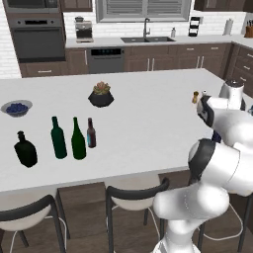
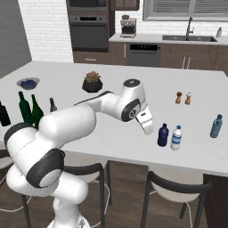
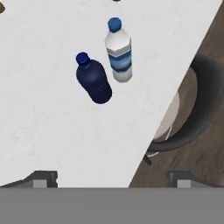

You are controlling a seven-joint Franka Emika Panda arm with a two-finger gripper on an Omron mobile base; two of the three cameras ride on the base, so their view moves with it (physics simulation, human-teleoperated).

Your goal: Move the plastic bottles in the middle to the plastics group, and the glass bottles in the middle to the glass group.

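Tool (image 3: 111,177) wide open, empty, hovering over table (image 3: 39,122) edge. Dark blue bottle (image 3: 93,78) stands ahead of tool, just beside water bottle (image 3: 119,50). Plastic step looks done. Next likely: nothing more to move; brown bottle (image 1: 91,133) already stands with glass group, far across table from tool.

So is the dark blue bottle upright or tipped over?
Upright. The dark blue bottle stands cap up on the counter beside the water bottle; the hand view looks down on its cap.
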